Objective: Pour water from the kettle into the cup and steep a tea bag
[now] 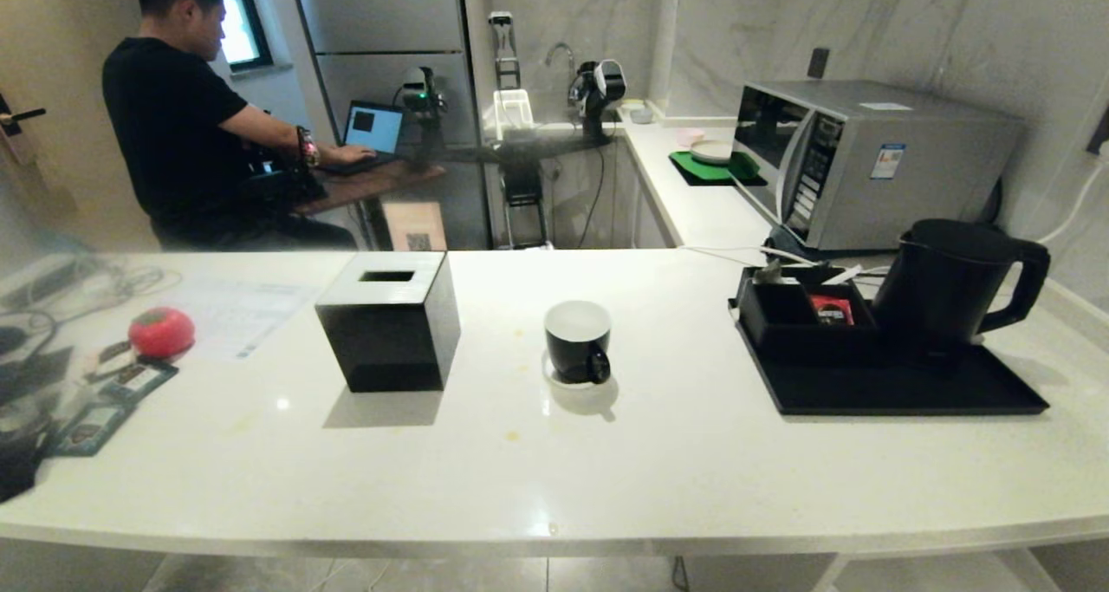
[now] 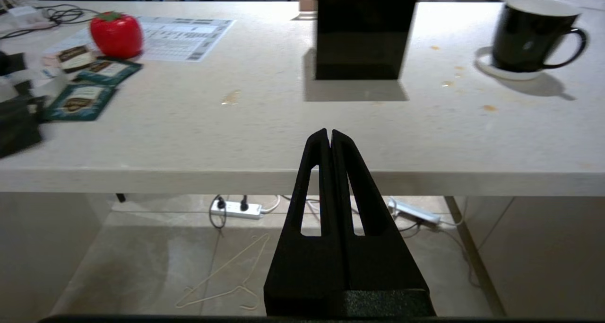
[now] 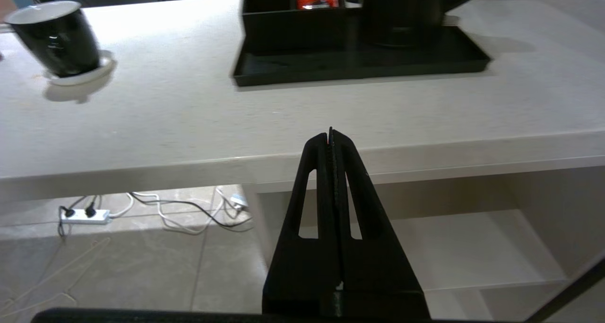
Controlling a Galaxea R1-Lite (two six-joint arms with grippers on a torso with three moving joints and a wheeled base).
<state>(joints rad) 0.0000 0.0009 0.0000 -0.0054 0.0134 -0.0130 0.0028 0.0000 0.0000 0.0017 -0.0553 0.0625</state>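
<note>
The matte black kettle stands on a black tray at the counter's right, handle to the right; its lower body shows in the right wrist view. The black cup with white inside sits on a white saucer mid-counter, also seen as the cup and the cup. A red tea bag packet lies in the tray's organizer. Neither arm appears in the head view. My left gripper and right gripper hang shut and empty before the counter's front edge.
A black cube tissue box stands left of the cup. A red tomato-shaped thing, tea packets and cables lie far left. A microwave sits behind the tray. A person works at a laptop beyond.
</note>
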